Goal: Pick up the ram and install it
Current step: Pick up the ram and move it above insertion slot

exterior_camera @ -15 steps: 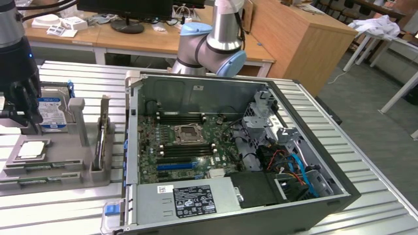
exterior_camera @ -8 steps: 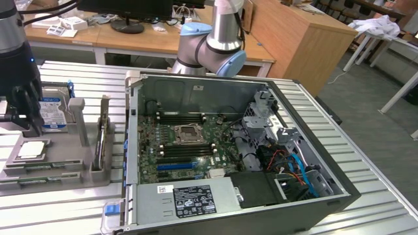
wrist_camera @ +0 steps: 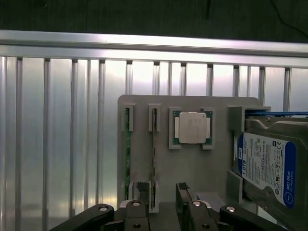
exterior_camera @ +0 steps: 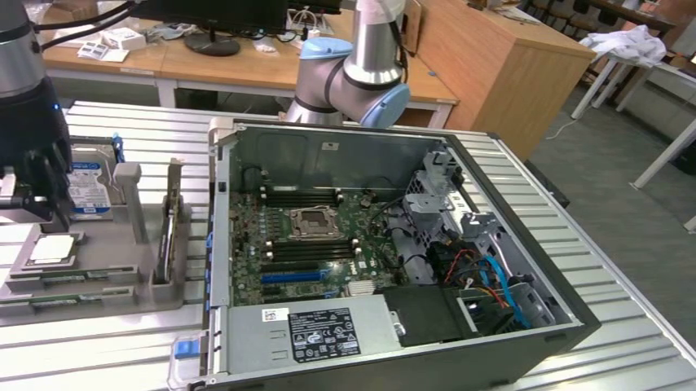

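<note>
Currently, the gripper [wrist_camera: 160, 188] hangs over the grey parts holder [wrist_camera: 166, 168] with its two fingers [wrist_camera: 138, 190] set apart, clear of every part. The holder rests on a ribbed aluminium table [wrist_camera: 57, 134].

The ram [wrist_camera: 128, 149], a slim green stick, sits on edge in the outermost slot of the holder. It is just outside one fingertip and does not touch it. A second, darker stick [wrist_camera: 154, 144] sits on edge in the neighbouring slot, parallel to the ram. Its line runs into the gap between the fingers. Past the other finger, a CPU [wrist_camera: 192, 127] lies flat in a square recess. A hard drive [wrist_camera: 267, 163] with a blue-and-white label stands on edge in the bracket at the end of the holder farthest from the ram.

To the exterior view's right of the gripper, an expansion card [exterior_camera: 169, 236] stands upright in the holder. Further to that side, well apart from the gripper, an open computer case [exterior_camera: 566, 326] lies on the table. Its motherboard [exterior_camera: 261, 244] faces up, with the CPU socket [exterior_camera: 315, 221] flanked by memory slots [exterior_camera: 299, 195].
</note>
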You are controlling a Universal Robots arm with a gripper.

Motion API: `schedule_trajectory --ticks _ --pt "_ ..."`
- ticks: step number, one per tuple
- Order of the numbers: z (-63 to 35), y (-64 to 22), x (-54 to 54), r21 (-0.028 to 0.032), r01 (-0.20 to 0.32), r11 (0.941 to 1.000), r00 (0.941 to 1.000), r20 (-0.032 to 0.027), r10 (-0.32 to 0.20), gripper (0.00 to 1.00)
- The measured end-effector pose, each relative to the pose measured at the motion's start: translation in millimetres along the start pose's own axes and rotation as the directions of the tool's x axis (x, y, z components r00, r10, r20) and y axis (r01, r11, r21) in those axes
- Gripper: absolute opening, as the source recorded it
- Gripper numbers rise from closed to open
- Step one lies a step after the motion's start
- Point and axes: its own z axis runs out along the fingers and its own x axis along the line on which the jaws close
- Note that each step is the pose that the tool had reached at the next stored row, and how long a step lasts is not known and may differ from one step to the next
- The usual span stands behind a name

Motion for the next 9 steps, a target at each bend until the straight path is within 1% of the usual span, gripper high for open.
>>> schedule_trajectory --ticks 9 --pt "7.9 0.1 0.2 0.0003 0.001 1.0000 1.0000 0.0000 -0.001 0.36"
